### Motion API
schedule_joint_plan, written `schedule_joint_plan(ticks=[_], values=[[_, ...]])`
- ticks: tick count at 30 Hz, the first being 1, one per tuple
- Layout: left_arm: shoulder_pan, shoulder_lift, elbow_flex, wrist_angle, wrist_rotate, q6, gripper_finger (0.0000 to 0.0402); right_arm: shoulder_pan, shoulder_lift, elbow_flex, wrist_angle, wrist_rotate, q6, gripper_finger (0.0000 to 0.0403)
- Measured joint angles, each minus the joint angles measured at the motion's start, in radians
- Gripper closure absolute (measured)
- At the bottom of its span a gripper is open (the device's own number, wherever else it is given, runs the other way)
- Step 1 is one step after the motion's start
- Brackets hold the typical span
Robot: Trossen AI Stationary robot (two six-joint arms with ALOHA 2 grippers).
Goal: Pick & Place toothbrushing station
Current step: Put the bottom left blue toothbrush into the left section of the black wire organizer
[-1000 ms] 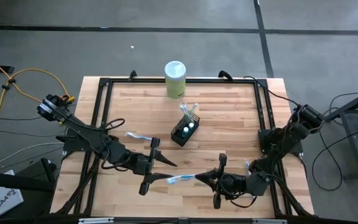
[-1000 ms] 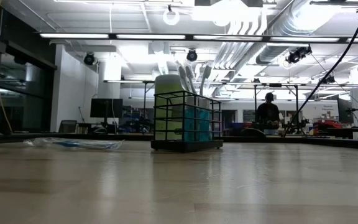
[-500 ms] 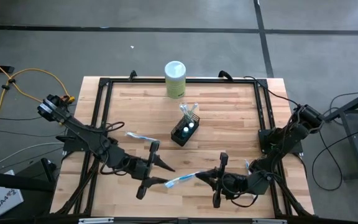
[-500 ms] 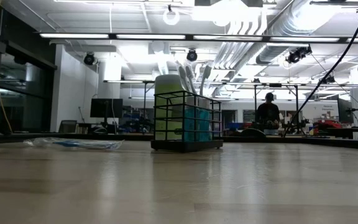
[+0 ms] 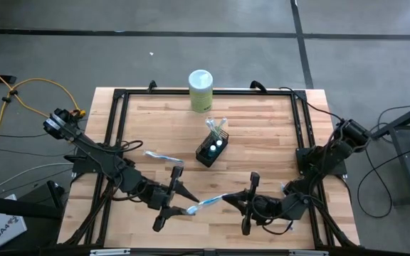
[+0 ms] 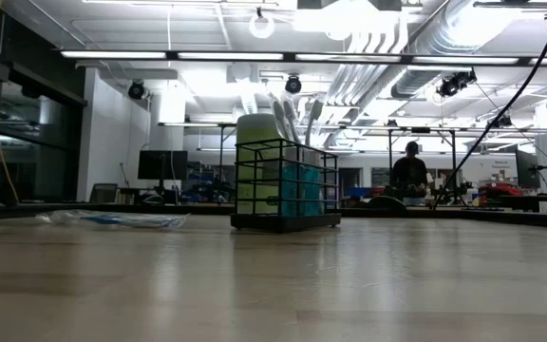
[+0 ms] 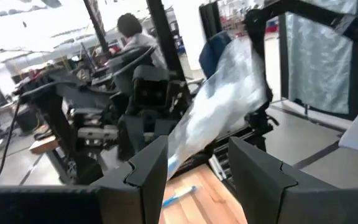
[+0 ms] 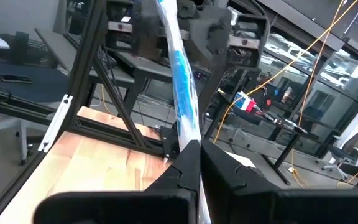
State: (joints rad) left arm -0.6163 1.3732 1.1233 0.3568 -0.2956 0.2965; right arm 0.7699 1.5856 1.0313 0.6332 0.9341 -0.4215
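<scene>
Wrapped toothbrush (image 7: pixel 219 115) blurred, edge-cropped.

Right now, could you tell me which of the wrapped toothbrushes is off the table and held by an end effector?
The wrapped toothbrush near the front edge, pinched in the shut right end effector; its free end reaches between the open left end effector's fingers. The other wrapped toothbrushes lie flat, untouched.

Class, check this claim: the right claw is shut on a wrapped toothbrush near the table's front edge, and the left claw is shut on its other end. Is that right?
One detail is wrong. The right claw is shut on the wrapped toothbrush, but the left claw is open, its fingers either side of the other end. The left wrist view shows this.
</scene>
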Motion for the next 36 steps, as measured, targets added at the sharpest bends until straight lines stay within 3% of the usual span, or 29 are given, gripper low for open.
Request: schedule_joint_plan(ticks=[12, 17, 25, 36], values=[[0.023, 0.011, 0.0, 0.026, 0.017, 0.003, 0.0249, -0.033, 0.0, 0.0, 0.0, -0.048, 0.008, 0.04], [0.023, 0.011, 0.0, 0.026, 0.017, 0.003, 0.0288, -0.033, 0.0, 0.0, 0.0, -0.048, 0.008, 0.04], [0.024, 0.011, 0.0, 0.027, 0.004, -0.003, 0.0388, -0.032, 0.0, 0.0, -0.002, -0.052, 0.008, 0.04], [0.023, 0.011, 0.0, 0.026, 0.009, -0.007, 0.0394, -0.032, 0.0, 0.0, -0.001, -0.052, 0.008, 0.04]])
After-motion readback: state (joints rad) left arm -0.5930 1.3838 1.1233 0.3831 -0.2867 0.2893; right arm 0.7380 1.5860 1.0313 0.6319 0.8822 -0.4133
